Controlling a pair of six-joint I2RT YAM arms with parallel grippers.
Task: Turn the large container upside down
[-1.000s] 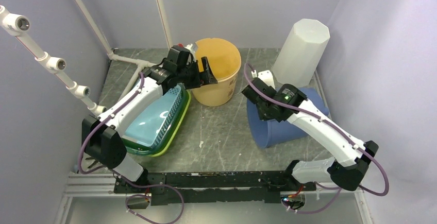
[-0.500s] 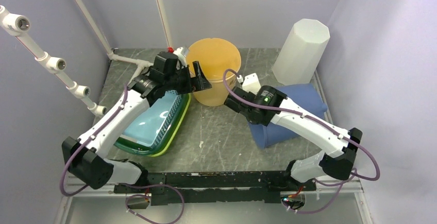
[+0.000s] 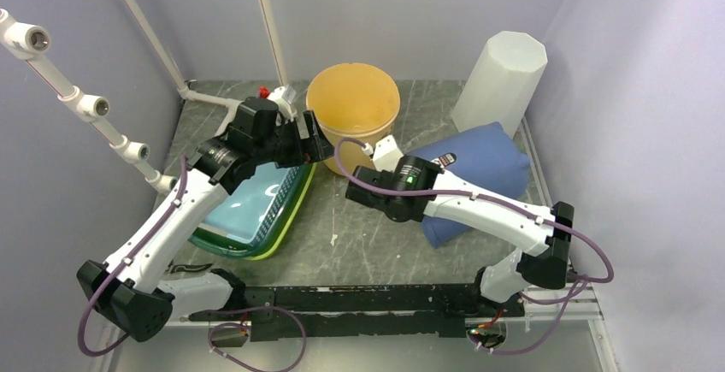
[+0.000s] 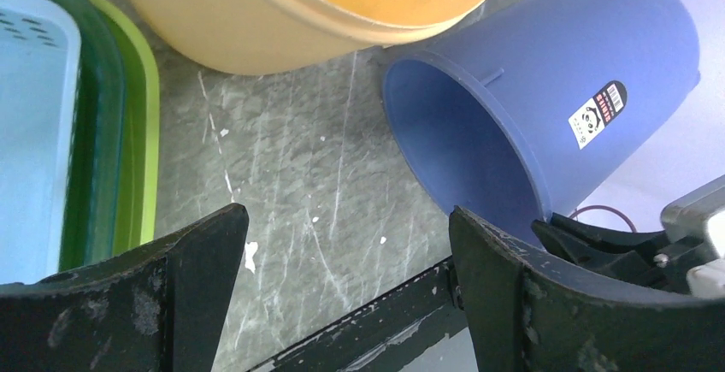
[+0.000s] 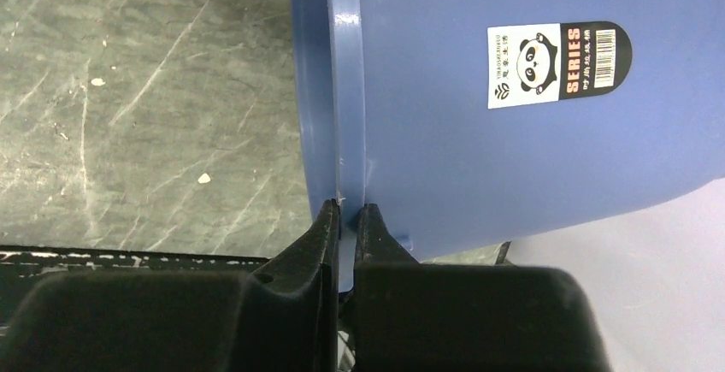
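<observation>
Status: about halfway, by my read. The surface [image 3: 368,239] carries everything. The bucket [image 3: 483,162], your task item, lies on its side at right. Its mouth points near-left and its base points far-right, just beside the white bin [image 3: 500,81]. It's not inverted yet. You have the tip-over and the grip; what's left is swinging the mouth down flat and letting go.

The tub [image 3: 352,103] sits upright at far centre, close to the bucket's mouth, so watch clearance there. The baskets [image 3: 256,209] are at left, well out of your way.

Right gripper [image 5: 349,214]: clamped on the bucket's rim, with the wall pinched between the fingers. Left gripper [image 4: 346,214]: spread wide and holding nothing, hovering between the baskets and the tub.

View differences:
- Top: gives you the full layout, but the right arm covers the grip point.
- Right wrist: only this view confirms the pinch on the rim. It also shows the panda label [image 5: 557,62] on the outer wall.
- Left wrist: looks into the bucket's mouth, and the inside looks empty.
- No view tells you whether the rim is resting on the surface.
</observation>
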